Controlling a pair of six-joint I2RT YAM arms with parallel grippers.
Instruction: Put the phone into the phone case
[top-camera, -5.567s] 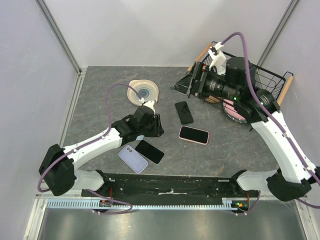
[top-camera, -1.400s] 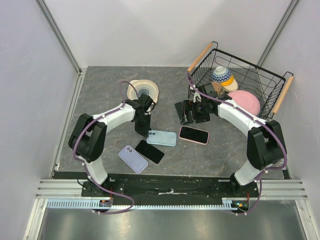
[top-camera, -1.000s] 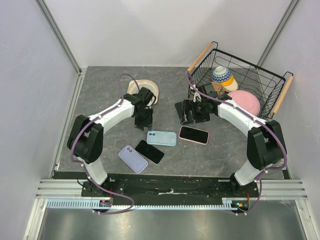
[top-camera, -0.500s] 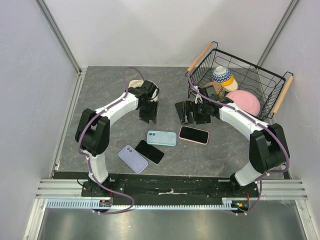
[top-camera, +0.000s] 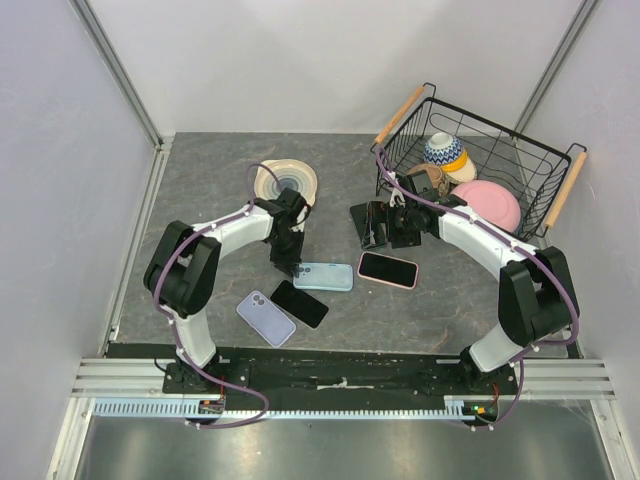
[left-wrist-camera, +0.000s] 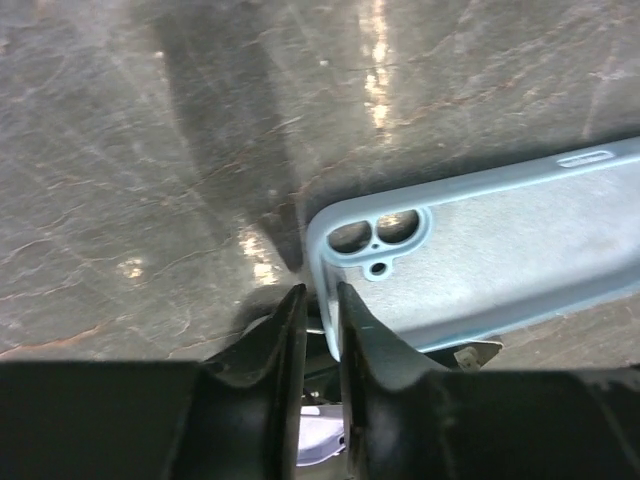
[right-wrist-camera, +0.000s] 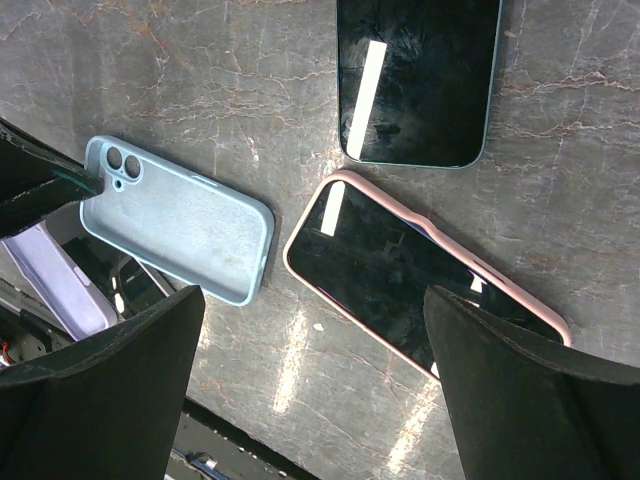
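Observation:
A light blue phone case (top-camera: 325, 277) lies hollow side up in mid-table, its camera holes (left-wrist-camera: 385, 232) toward the left. My left gripper (top-camera: 291, 264) stands at that end, and its fingertips (left-wrist-camera: 322, 300) straddle the case's end wall (left-wrist-camera: 322, 262). The jaws are narrow, with the wall against the right finger and a sliver of gap on the left. A bare black phone (right-wrist-camera: 420, 80) lies below my right gripper (top-camera: 385, 225), which hangs wide open (right-wrist-camera: 312, 295) and holds nothing. The top view mostly hides that phone.
A phone in a pink case (top-camera: 388, 269) lies right of the blue case. Another black phone (top-camera: 300, 303) and a lilac case (top-camera: 266, 318) lie toward the front. A cream bowl (top-camera: 285, 180) sits behind the left gripper. A wire basket (top-camera: 500, 130) holds bowls at the back right.
My left gripper rose away from the blue case toward the bowl, then came back down to the case's left end with narrower jaws. The right arm came down over the table.

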